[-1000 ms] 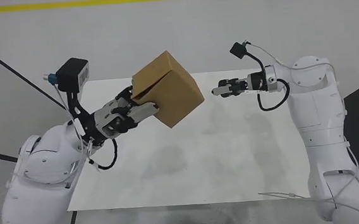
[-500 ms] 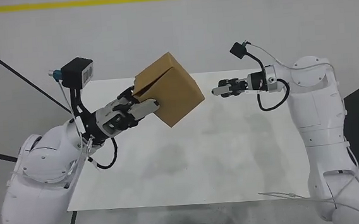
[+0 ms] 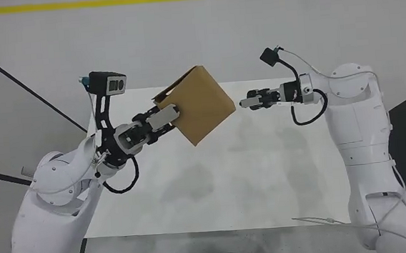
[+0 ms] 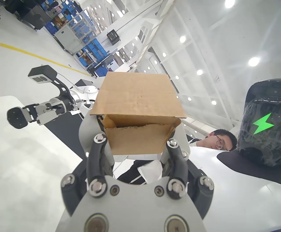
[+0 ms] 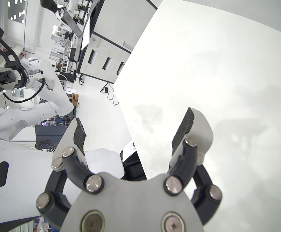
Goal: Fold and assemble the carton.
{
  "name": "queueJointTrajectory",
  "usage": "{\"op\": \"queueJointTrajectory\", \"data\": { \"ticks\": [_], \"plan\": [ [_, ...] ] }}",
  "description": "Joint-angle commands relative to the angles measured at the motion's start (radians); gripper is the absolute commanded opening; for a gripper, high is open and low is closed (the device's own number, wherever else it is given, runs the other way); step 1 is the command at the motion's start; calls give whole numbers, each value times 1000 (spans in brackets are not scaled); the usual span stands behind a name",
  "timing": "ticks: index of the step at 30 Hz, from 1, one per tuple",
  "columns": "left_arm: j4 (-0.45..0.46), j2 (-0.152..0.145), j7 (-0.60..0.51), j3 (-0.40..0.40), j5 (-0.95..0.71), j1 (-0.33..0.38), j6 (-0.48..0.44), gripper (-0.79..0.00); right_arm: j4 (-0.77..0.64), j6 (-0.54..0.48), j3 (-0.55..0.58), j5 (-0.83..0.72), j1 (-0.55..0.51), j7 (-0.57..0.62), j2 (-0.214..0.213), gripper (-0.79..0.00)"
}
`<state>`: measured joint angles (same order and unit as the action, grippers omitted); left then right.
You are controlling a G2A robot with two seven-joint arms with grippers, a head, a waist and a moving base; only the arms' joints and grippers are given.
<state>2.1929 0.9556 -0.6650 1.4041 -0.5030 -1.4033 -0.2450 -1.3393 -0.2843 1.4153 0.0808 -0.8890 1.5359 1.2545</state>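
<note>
At the left of the top view, the left jaws pinch the carton (image 3: 200, 104) by its left end and hold it in the air above the far left part of the white desk (image 3: 264, 172). The carton is plain brown corrugated cardboard, folded up into a box shape and tilted so that one corner points away from the robot. On its left side a flap stands slightly open, leaving a dark slit along the fold.

In the left wrist view the carton (image 4: 136, 103) sits between the two fingers (image 4: 99, 153), one on each side of a short panel. Above that panel a larger flap lies loose, with a narrow gap under it. The panel's upper edge is ragged and a little torn, and the cardboard shows light creases.

To the carton's right in the top view, near it but not touching, are the right jaws. They are spread wide, their black ribbed pads (image 5: 182, 129) gripping nothing, over the desk (image 5: 197, 66).
</note>
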Motion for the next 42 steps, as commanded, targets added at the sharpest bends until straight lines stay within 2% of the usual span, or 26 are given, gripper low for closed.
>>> {"op": "queueJointTrajectory", "data": {
  "ticks": [1, 6, 15, 24, 29, 33, 38, 42],
  "plan": [
    [0, 0, 0, 0, -1, 0, -1, -785, 0, 0, 0, 0, 0, 0, 0, 0],
    [8, 2, 17, -14, 4, -12, 39, -785, 0, 0, 0, 0, 0, 0, 0, 0],
    [-24, 21, 37, -59, -349, -12, 155, -785, 0, 0, 0, 0, 0, 0, 0, 0],
    [-20, 21, 29, -50, -344, 0, 158, -785, 0, 0, 0, 0, 0, 0, 0, 0],
    [-10, 30, 28, -67, -457, -16, 186, -785, 0, 0, 0, 0, 0, 0, 0, 0],
    [-20, 34, -22, -74, -556, -14, 233, -785, 0, 0, 0, 0, 0, 0, 0, 0],
    [-28, 35, -69, -85, -606, -17, 347, -785, 0, 0, 0, 0, 0, 0, 0, 0],
    [-28, 34, -64, -81, -591, -14, 349, -785, 0, 0, 0, 0, 0, 0, 0, 0]
  ]
}}
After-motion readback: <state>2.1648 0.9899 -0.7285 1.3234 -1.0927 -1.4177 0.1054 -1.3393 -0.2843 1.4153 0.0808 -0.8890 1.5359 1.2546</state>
